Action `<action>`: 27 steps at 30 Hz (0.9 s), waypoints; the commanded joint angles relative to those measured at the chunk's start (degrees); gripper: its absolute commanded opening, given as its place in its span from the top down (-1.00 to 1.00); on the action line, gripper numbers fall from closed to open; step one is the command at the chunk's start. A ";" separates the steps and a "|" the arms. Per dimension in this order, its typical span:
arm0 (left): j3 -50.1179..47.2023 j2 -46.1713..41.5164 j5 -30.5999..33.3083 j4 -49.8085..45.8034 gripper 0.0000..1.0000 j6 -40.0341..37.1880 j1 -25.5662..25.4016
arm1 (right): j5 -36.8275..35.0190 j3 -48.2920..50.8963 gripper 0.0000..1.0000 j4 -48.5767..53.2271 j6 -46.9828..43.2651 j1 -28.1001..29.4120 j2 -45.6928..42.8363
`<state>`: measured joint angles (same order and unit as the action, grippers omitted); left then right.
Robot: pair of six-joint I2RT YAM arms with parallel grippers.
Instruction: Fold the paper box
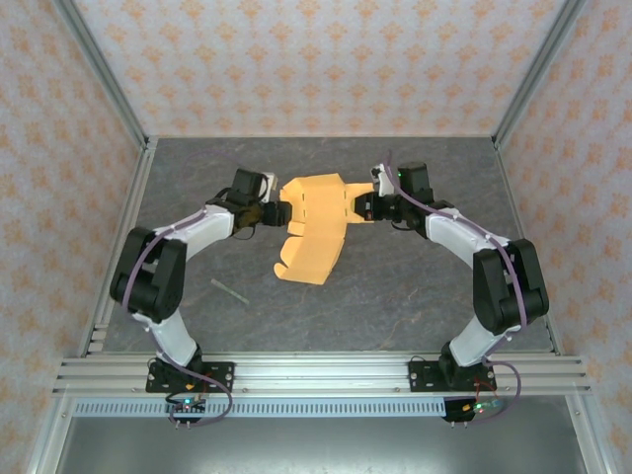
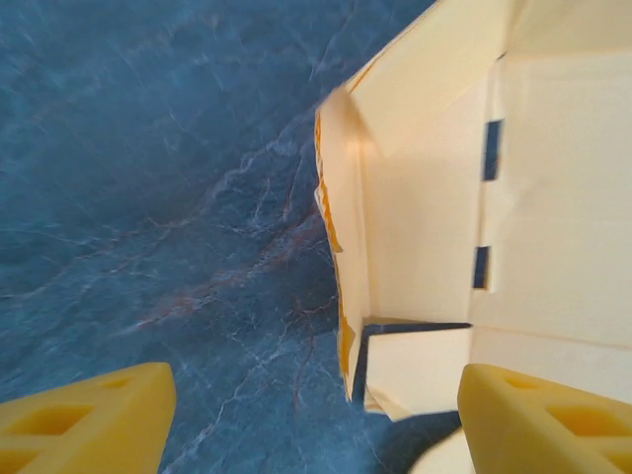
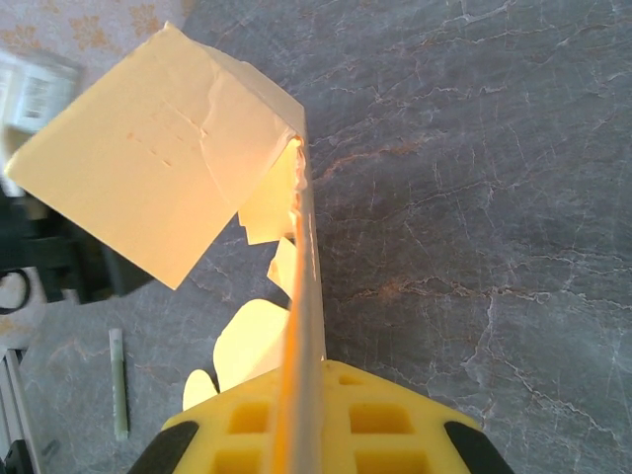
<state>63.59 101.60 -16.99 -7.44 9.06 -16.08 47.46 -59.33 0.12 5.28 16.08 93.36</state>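
Looking down from the overhead camera: the paper box (image 1: 311, 227) at mid-table, an orange-yellow die-cut sheet partly folded, stretched between the two arms. Left gripper (image 1: 284, 213) right at the sheet's left edge; right gripper (image 1: 357, 207) clamped on its right edge. Lower part of the sheet curving toward the near left, ending in a row of scalloped tabs. Small pale stick (image 1: 229, 289) lying alone on the dark marbled table (image 1: 415, 286), well apart from the sheet's near edge. Bare table on the near and far sides of the sheet, wider toward the near rail (image 1: 326, 367).

Seen from the left wrist: both yellow fingers (image 2: 89, 425) spread wide at the bottom corners, gripping nothing. Left rim of the paper box (image 2: 434, 247) standing between them, a raised flap casting shadow, two dark slots along a crease, a notched corner just ahead of the right finger. Open marbled surface to the left of that rim.

Seen from the right wrist: yellow fingers pressed tight on the sheet, edge-on, one thin line running straight up from the grip. Folded panel (image 3: 148, 168) leaning off to the left at the far end, rounded tabs below it, the stick (image 3: 118, 385) near the left border. Unobstructed table to the right of the sheet's edge.
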 commanded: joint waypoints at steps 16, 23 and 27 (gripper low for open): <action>9.50 12.56 -9.33 10.13 0.75 0.98 1.40 | -3.04 -0.68 1.00 -1.25 -2.48 -0.33 1.16; 7.03 4.05 -4.78 5.37 1.00 -4.73 1.57 | -12.30 -1.46 0.49 5.84 -5.28 -0.29 -0.95; 6.50 -0.78 -0.76 -0.29 1.00 -11.81 1.57 | -22.23 -2.98 -0.09 12.81 -12.77 1.10 -4.86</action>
<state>70.02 106.04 -21.76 -3.81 4.16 -14.94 34.48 -59.70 6.90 -1.21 16.16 92.97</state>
